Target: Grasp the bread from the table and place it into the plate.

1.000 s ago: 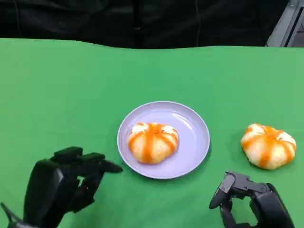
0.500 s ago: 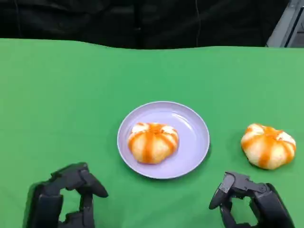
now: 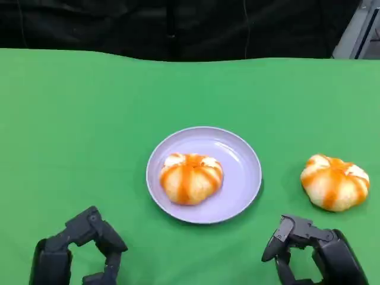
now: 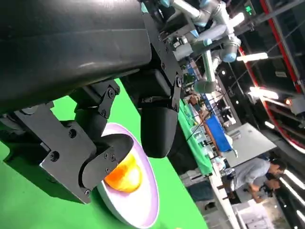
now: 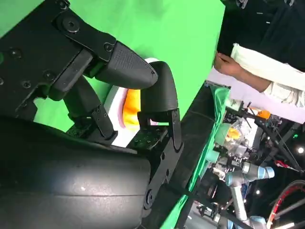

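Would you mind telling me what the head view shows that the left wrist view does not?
Head view alone: the second bread lying on the green table beside the plate, and the right hand. Left wrist view alone: a person in the room behind. Both share the left hand, the lilac plate and the bread on the plate.

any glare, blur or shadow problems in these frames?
Head view: even light, sharp, soft shadows under the plate and the bread on the table. Left wrist view: ceiling lamps flare, background soft. Right wrist view: right hand close, glossy shell highlights.
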